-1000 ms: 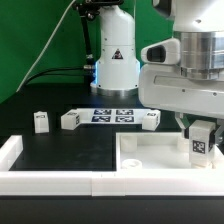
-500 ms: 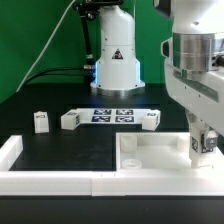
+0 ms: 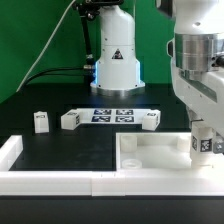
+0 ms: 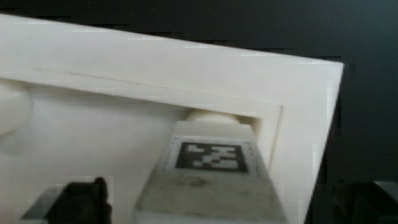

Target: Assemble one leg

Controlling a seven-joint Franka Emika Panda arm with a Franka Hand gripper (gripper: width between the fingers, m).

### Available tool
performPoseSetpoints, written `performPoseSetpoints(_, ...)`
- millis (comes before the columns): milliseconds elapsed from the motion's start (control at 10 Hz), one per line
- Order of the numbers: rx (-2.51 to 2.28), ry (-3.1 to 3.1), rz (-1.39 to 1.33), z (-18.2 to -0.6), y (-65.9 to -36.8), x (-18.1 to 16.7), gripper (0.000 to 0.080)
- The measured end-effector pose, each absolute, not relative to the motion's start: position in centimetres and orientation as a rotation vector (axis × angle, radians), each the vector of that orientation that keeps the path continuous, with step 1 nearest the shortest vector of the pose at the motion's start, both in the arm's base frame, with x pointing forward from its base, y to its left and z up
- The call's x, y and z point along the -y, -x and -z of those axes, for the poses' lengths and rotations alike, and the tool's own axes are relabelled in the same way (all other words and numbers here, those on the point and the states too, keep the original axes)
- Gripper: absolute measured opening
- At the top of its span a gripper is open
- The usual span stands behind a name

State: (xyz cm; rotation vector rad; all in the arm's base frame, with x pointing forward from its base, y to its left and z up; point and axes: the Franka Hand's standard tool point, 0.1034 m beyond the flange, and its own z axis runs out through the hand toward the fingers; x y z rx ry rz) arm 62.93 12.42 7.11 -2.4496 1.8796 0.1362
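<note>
Counted from the exterior view's left: three loose legs (image 3: 40, 121), (image 3: 69, 120), (image 3: 151, 120) lie on the table (image 3: 60, 145), two left of the one marker board (image 3: 112, 115) and one just right of it. One white panel (image 3: 150, 160) lies in front. At its right-hand corner the gripper (image 3: 203, 138) has let go of the leg (image 3: 203, 147), the fourth, standing upright.

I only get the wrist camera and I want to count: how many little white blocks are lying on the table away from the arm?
Observer: Three. The first leg and second leg lie toward the exterior view's left, the third leg nearer the middle.
Operator: What's between them?
Observer: A flat marker board lies between the second and third.
Operator: Which corner of the tray is my block at?
Observer: The end effector has released the fourth leg at the tray's near corner on the exterior view's right.
</note>
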Motion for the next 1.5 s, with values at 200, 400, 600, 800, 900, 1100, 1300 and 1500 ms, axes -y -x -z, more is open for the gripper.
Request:
performPoseSetpoints(200, -1.554, 2.655, -0.127, -7.1, -62.9, -12.7, 0.0648)
performPoseSetpoints(400, -1.126, 2.85, -0.102, -7.1, -63.0, -12.6, 0.0649)
performPoseSetpoints(600, -0.816, 2.956, -0.084, -7.2, -63.0, -12.6, 0.0649)
performPoseSetpoints(800, -0.433, 3.034, -0.062, -7.2, -63.0, -13.1, 0.0649)
performPoseSetpoints(900, -0.278, 3.055, -0.056, -7.2, -63.0, -13.0, 0.0649)
performPoseSetpoints(1100, 0.125, 3.07, -0.042, -7.2, -63.2, -12.2, 0.0649)
performPoseSetpoints(1300, 0.179, 3.068, -0.039, -7.2, -63.2, -11.9, 0.0649)
performPoseSetpoints(1500, 0.177, 3.068, -0.04, -7.2, -63.2, -11.9, 0.0396)
